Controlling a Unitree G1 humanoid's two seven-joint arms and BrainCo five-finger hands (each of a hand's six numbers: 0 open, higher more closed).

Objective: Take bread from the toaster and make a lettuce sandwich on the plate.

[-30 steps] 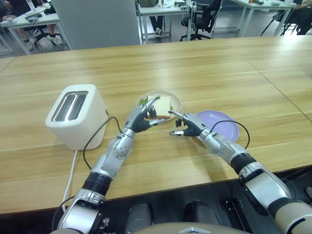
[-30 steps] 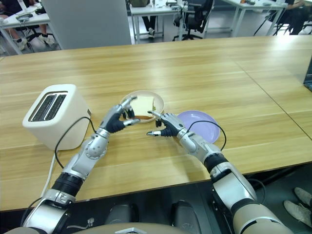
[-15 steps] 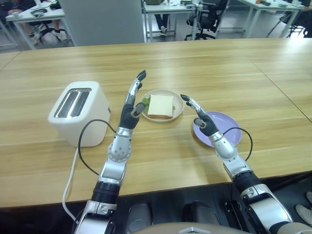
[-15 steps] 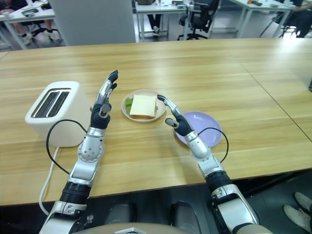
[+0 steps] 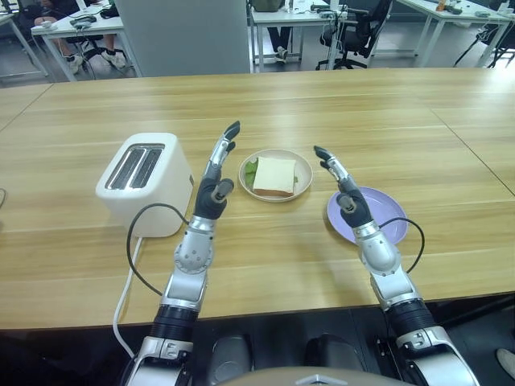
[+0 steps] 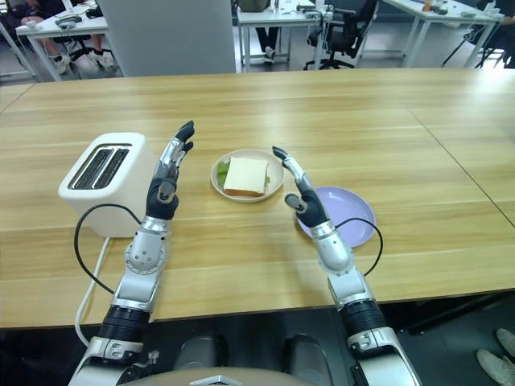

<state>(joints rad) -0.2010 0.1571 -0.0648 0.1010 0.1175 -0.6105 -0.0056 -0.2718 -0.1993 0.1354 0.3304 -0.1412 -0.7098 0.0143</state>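
Both hands have lifted away from the plate since a second ago, when they sat low with fingers curled close at the sandwich's near edge. Now the left hand (image 5: 216, 173) stands upright with fingers stretched out and holding nothing, between the toaster (image 5: 145, 183) and the plate (image 5: 304, 186). The right hand (image 5: 342, 183) is raised the same way, fingers extended and released, between that plate and a purple plate (image 5: 388, 223). The sandwich (image 5: 274, 175) lies flat on the round beige plate, apart from both hands. Its top is a pale square slice of bread with a darker crust along the near side, and a green lettuce leaf (image 5: 250, 170) pokes out at its left edge. The plate sits mid-table (image 5: 338, 104), well in from the near edge, with a wide stretch of wood between it and the far edge and a gap on either side where the hands stand. The white toaster is to the left with its two slots facing up, and its white cord (image 5: 137, 241) runs toward the near edge. The purple plate lies just right of the sandwich plate, and the right wrist crosses its left rim in view.
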